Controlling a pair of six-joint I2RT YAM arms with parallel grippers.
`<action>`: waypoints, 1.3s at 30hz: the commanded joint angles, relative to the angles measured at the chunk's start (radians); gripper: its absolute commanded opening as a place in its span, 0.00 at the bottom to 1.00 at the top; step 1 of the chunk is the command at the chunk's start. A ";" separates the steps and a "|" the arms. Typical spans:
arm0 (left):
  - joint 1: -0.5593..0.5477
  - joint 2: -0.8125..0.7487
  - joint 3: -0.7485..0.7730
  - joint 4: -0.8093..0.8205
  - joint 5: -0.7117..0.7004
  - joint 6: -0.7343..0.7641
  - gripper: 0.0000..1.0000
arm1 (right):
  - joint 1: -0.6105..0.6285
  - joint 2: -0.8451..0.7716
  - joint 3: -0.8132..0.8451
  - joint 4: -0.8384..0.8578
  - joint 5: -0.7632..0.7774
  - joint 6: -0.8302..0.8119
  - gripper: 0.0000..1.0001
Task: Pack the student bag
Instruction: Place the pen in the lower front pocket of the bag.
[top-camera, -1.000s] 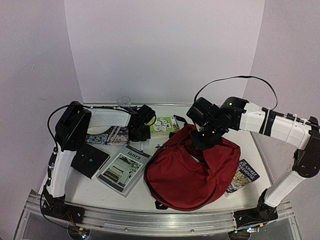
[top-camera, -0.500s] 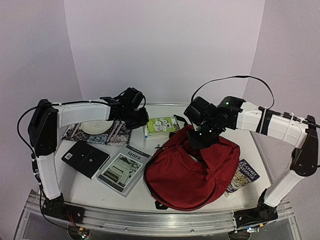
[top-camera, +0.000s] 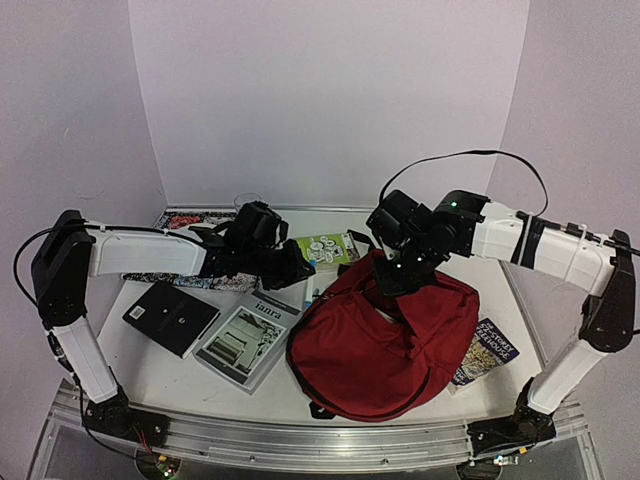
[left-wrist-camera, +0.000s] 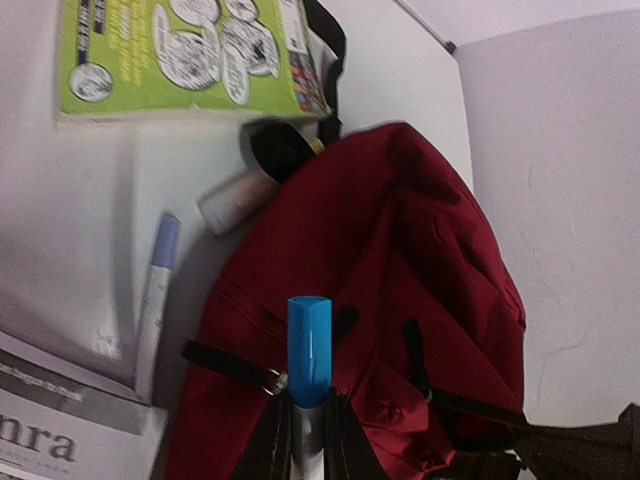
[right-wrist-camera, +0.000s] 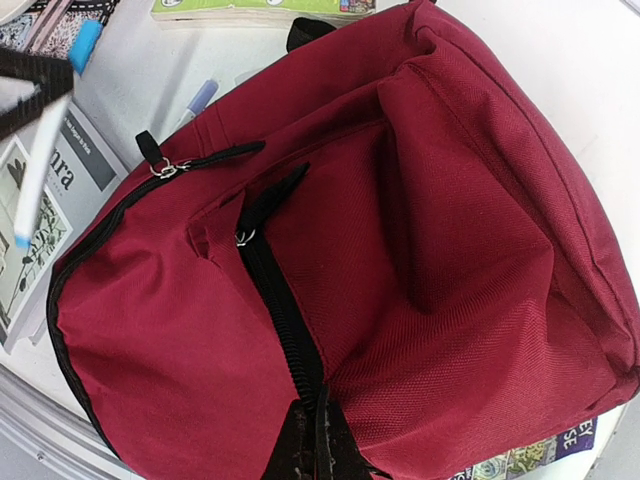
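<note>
Ahead of the left claw (left-wrist-camera: 307, 425), clenched on a blue-capped marker (left-wrist-camera: 309, 340), sits the student bag (left-wrist-camera: 420, 250), right claw (right-wrist-camera: 315, 435) pinching its trim; green book (left-wrist-camera: 170, 50) and pen (left-wrist-camera: 155, 290) lie unpacked.

Right jaws clamped on student bag (right-wrist-camera: 430, 260) at black zip (right-wrist-camera: 270, 290).

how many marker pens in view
2: a blue-capped marker in the left fingers, and a lavender-capped pen on the table beside the student bag. A nearby white tube is unclear. More may be hidden.
</note>
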 joint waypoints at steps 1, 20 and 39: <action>-0.083 -0.057 -0.035 0.151 0.086 -0.030 0.00 | -0.002 0.010 0.046 -0.005 -0.001 -0.007 0.00; -0.234 0.141 0.090 0.281 0.134 -0.101 0.00 | -0.001 -0.017 0.026 0.016 -0.036 0.011 0.00; -0.234 0.298 0.107 0.590 -0.165 -0.256 0.00 | -0.001 -0.066 -0.022 0.040 -0.118 0.043 0.00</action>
